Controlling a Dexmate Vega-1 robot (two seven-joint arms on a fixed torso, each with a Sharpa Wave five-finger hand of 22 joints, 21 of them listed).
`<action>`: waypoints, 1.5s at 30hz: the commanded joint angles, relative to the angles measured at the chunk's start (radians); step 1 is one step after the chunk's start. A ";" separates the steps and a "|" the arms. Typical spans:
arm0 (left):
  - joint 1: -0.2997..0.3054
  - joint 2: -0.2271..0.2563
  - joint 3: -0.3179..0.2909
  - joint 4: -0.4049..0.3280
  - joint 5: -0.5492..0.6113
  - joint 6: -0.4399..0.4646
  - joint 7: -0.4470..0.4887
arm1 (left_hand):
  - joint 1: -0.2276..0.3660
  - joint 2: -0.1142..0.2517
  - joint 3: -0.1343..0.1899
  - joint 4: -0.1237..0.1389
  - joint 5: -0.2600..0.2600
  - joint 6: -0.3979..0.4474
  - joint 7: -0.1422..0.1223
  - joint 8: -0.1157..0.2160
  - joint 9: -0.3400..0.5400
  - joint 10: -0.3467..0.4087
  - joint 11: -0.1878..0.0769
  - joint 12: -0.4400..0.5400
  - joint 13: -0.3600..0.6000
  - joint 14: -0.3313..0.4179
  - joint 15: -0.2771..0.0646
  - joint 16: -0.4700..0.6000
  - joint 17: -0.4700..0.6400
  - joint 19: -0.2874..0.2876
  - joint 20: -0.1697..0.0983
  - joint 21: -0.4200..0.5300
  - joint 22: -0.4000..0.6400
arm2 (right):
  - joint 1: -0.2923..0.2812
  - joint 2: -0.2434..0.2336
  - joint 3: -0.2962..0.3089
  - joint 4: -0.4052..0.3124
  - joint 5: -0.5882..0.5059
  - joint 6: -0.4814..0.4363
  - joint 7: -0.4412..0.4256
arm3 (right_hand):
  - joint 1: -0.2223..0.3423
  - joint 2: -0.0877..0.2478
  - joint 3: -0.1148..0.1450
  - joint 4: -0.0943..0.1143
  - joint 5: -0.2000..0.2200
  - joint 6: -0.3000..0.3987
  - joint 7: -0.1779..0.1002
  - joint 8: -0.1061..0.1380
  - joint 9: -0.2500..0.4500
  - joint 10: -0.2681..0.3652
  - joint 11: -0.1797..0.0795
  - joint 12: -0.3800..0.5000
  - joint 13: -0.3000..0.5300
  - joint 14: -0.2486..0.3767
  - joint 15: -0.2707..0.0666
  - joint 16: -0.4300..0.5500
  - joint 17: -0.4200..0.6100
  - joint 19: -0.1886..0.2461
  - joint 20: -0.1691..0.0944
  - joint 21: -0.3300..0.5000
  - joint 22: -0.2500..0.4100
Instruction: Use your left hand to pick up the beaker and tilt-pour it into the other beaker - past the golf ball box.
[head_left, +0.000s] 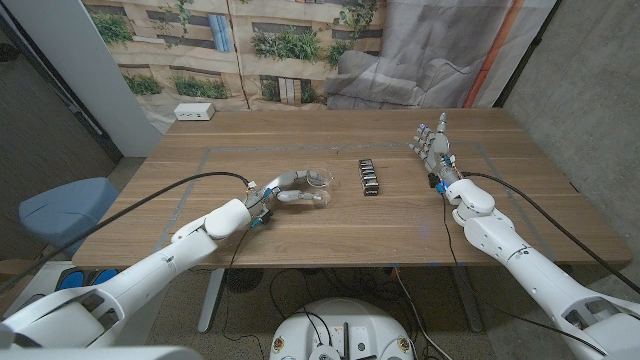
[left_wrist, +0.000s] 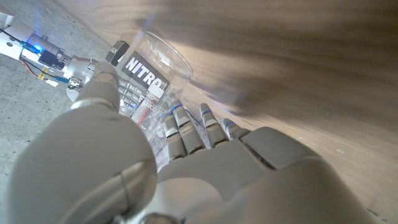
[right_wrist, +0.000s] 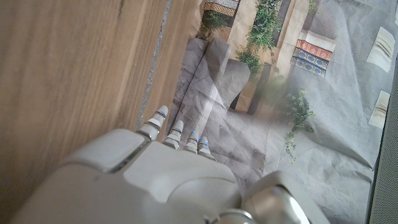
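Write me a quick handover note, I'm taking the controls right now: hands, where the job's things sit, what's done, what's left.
Left hand: fingers around the clear beaker, which looks upright, left of the golf ball box. Whether it is lifted off the table I cannot tell.
Right hand: open, holding nothing, right of the box.
Done: beaker reached and grasped.
Left: let go of the beaker where it is. I cannot make out the second beaker.

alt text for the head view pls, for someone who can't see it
The left robot hand wraps around a clear beaker on a wooden table, just left of a dark golf ball box. The right robot hand stands farther right, fingers apart and holding nothing.
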 joint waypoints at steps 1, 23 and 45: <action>-0.012 0.013 0.006 0.005 -0.025 0.009 -0.056 | -0.006 -0.026 -0.002 0.001 0.008 -0.002 -0.030 -0.035 0.004 -0.025 0.005 0.000 -0.012 -0.020 -0.056 -0.002 0.001 -0.021 -0.001 0.005 0.001 | 0.000 0.000 0.000 0.000 0.000 0.000 0.000 | 0.002 0.090 -0.006 0.001 0.005 -0.007 -0.002 0.006 0.001 -0.004 -0.003 0.006 0.005 -0.004 -0.018 0.003 0.002 -0.004 0.005 0.007 0.005; -0.075 0.006 0.030 0.061 -0.056 0.002 -0.164 | -0.036 -0.083 -0.015 0.002 0.006 -0.157 -0.003 -0.176 0.009 -0.208 0.022 -0.007 -0.063 -0.129 -0.019 -0.005 0.003 -0.075 0.023 0.006 0.001 | 0.000 0.000 0.000 0.001 0.000 0.000 0.001 | 0.002 0.089 -0.006 0.001 0.005 -0.007 -0.002 0.005 0.001 -0.004 -0.002 0.006 0.005 -0.004 -0.017 0.003 0.002 -0.003 0.005 0.007 0.005; -0.156 0.022 0.055 0.101 -0.106 -0.015 -0.347 | -0.100 -0.132 -0.049 0.012 -0.005 -0.363 0.052 -0.231 0.010 -0.424 0.083 -0.009 -0.079 -0.303 0.045 -0.010 0.005 -0.173 0.053 0.004 0.003 | 0.001 0.000 0.000 0.002 0.000 0.001 0.001 | 0.003 0.090 -0.006 0.001 0.006 -0.007 -0.003 0.006 0.001 -0.005 -0.002 0.006 0.005 -0.004 -0.018 0.003 0.002 -0.003 0.006 0.007 0.005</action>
